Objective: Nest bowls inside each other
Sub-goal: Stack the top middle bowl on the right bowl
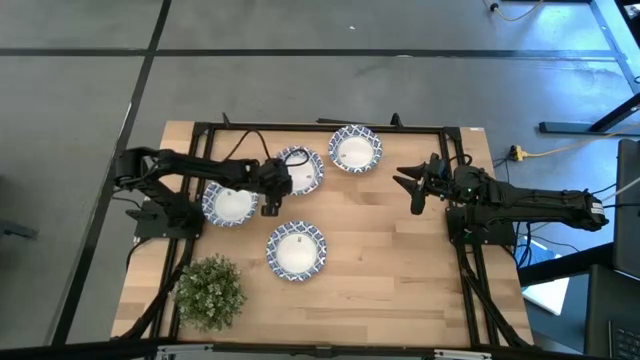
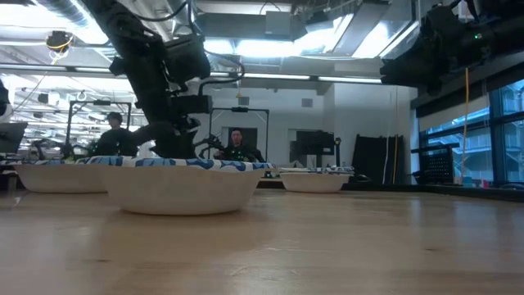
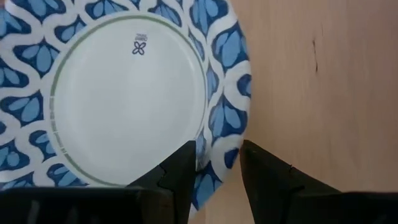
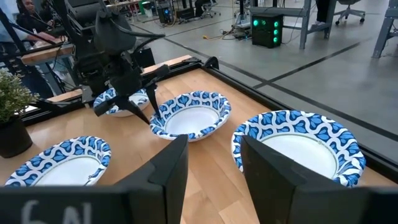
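Observation:
Four blue-and-white rimmed bowls show, each standing on its base. In the high view they are a far-left bowl (image 1: 300, 170), a far-middle bowl (image 1: 355, 148), a left bowl (image 1: 231, 205) and a near bowl (image 1: 296, 250). My left gripper (image 1: 274, 188) is open at the far-left bowl (image 3: 124, 99). One finger (image 3: 180, 171) is inside the rim (image 3: 219, 155) and the other finger (image 3: 264, 177) is outside it. The right wrist view shows my left gripper (image 4: 134, 111) at that bowl (image 4: 189, 115). My right gripper (image 1: 412, 188) hangs open above bare wood at the right, looking toward the far-middle bowl (image 4: 298, 146).
A green plant (image 1: 210, 290) in a dark pot stands near the table's near-left corner. A black frame rail (image 1: 320, 127) runs along the far edge. Bare wood lies in the middle and to the right. People (image 2: 237, 143) sit in the room beyond the table.

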